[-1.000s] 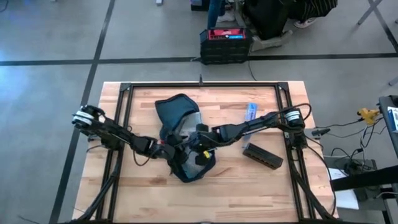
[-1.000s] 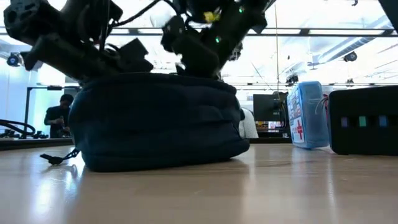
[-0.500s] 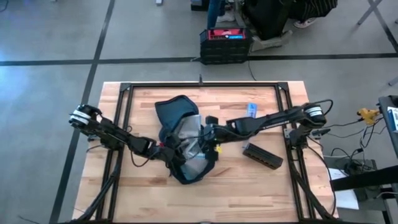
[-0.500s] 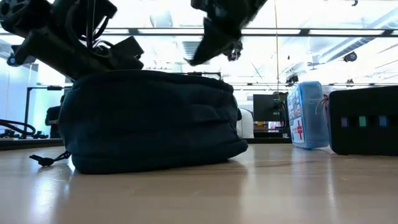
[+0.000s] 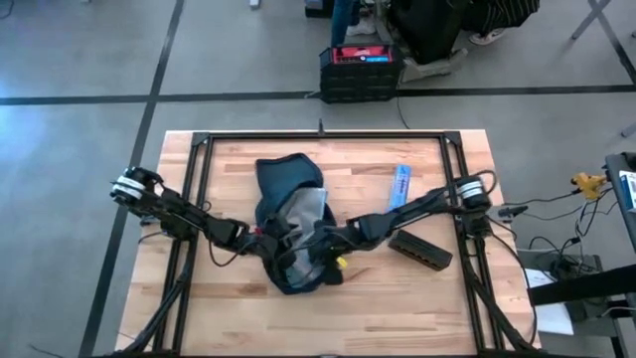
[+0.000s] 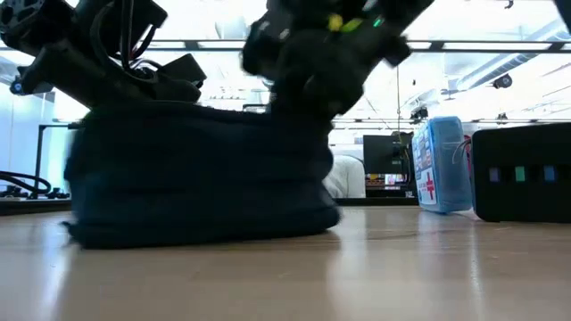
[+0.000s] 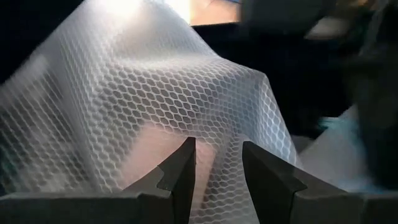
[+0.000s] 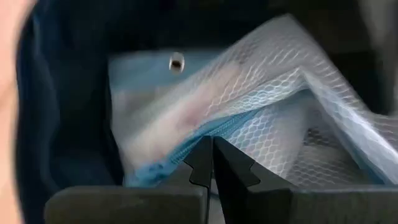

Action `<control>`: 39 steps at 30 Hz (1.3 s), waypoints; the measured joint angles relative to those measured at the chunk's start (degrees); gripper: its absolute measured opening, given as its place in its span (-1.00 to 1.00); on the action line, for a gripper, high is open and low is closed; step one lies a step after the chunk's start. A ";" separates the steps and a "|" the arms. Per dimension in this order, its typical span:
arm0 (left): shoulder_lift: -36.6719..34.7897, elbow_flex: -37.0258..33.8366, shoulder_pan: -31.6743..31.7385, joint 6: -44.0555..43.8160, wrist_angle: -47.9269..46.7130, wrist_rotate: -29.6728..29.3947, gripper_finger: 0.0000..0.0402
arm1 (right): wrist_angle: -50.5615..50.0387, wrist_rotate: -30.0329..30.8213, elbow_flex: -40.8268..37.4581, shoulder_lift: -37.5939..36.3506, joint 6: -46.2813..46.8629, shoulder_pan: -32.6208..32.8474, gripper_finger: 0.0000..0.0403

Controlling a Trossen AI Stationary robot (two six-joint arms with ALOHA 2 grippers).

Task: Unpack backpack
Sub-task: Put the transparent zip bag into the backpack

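The navy backpack (image 5: 288,234) lies unzipped mid-bench, pale mesh pouch (image 5: 303,221) showing inside. The left claw (image 7: 216,163) stands spread at the mesh; the right claw (image 8: 210,163), pressed together, crowds the opening. A blue kit (image 5: 399,185) and black box (image 5: 419,249) lie beyond the backpack.

No legible text, brand or number anywhere; only a red cross sign shows on the blue case (image 6: 441,166), low view.

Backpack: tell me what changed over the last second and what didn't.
The right gripper rose clear, then dropped back into the backpack, shut, above a mesh pouch. The backpack shifted toward the left arm's side. The left gripper stayed at the opening; the blue case and black box did not move.
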 joint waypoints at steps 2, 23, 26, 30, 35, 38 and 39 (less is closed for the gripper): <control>0.00 -0.04 -0.15 -0.21 -0.06 0.14 -0.41 | -0.99 0.41 1.49 0.76 -1.24 -0.13 -1.00; 0.00 -0.02 -1.82 -0.46 -2.22 0.93 -0.41 | -25.59 30.86 1.95 -12.71 -5.87 -11.57 -1.00; 0.00 -0.02 -2.16 -0.63 -2.32 0.95 -0.41 | -22.82 26.18 1.95 -10.72 -6.22 -12.30 -1.00; 0.00 -0.04 -2.29 -0.67 -2.64 1.07 -0.41 | -15.27 17.73 1.96 -8.57 -7.04 -11.62 -1.00; 0.00 -0.04 -2.25 0.39 -2.45 1.20 -0.41 | -3.27 8.34 2.12 -7.27 -7.04 -11.04 -1.00; 0.00 -0.04 -2.25 0.75 -2.12 1.19 -0.41 | -2.06 8.16 1.97 -4.33 -6.61 -11.62 -1.00; 0.02 -0.04 -2.25 0.84 -1.97 1.17 -0.41 | -2.33 8.09 1.89 -3.22 -6.18 -12.03 -1.00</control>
